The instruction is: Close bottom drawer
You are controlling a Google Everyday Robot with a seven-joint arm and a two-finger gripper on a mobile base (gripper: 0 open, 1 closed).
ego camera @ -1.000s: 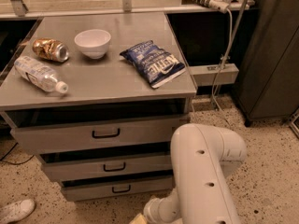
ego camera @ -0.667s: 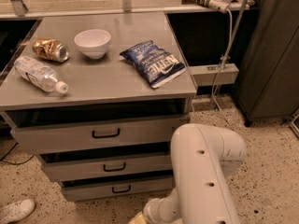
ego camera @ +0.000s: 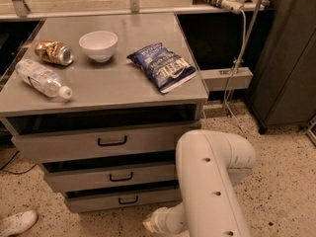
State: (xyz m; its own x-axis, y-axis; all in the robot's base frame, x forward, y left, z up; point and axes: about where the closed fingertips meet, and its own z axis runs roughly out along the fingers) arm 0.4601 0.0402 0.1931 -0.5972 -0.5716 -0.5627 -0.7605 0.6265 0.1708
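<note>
The bottom drawer (ego camera: pixel 123 199) is the lowest of three grey cabinet drawers, with a low flat front and a small black bar handle (ego camera: pixel 128 200). It stands pulled out a little, with a dark gap above its front. The middle drawer (ego camera: pixel 111 177) and the top drawer (ego camera: pixel 103 142) are also pulled out, each further than the one below. My white arm (ego camera: pixel 210 181) comes down at the front right of the cabinet. My gripper (ego camera: pixel 150 225) is low at the floor, just below and right of the bottom drawer's front, mostly cut off by the frame's lower edge.
On the cabinet top lie a white bowl (ego camera: pixel 98 45), a blue chip bag (ego camera: pixel 163 66), a crushed can (ego camera: pixel 53 52) and a plastic bottle (ego camera: pixel 42 78). A white shoe (ego camera: pixel 15 222) is on the floor at the left. A dark cabinet (ego camera: pixel 286 58) stands at the right.
</note>
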